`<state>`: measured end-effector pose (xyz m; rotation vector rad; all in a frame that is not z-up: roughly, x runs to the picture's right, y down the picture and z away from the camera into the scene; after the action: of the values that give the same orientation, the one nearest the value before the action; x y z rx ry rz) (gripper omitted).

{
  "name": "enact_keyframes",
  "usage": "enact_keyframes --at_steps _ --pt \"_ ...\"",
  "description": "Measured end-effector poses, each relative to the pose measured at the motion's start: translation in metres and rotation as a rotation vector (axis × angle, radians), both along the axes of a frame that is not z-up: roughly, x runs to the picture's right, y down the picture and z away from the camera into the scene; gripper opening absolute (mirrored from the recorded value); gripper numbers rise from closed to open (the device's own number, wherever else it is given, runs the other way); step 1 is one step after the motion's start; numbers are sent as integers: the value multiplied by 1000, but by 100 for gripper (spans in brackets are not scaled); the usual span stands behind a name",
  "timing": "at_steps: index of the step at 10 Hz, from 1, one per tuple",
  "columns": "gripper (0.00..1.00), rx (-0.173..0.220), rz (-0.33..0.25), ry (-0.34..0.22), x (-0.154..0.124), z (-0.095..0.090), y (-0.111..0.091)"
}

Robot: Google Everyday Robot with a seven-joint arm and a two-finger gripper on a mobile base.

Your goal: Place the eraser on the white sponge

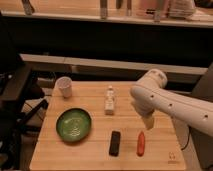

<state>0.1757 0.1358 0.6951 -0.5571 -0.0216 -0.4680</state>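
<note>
Gripper (148, 122) hangs, jaws spread, holding nothing, near the orange carrot-shaped object (141, 143).

Claw (148, 122) near orange carrot-shaped object (141, 143), eraser (115, 143) just beside

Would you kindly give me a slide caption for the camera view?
The gripper hangs over the wooden table near the orange carrot-shaped object; the eraser lies untouched beside that object.

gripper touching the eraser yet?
Apart. Camera view: the gripper hangs to the right of and beyond the eraser, with bare tabletop showing between them.
</note>
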Motion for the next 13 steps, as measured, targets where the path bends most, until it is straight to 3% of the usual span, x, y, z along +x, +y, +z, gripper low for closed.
enact_keyframes --at_steps 2,13 --pt "80 -7 -55 -32 -8 3 4" --pt "80 -35 -225 -186 -51 22 40"
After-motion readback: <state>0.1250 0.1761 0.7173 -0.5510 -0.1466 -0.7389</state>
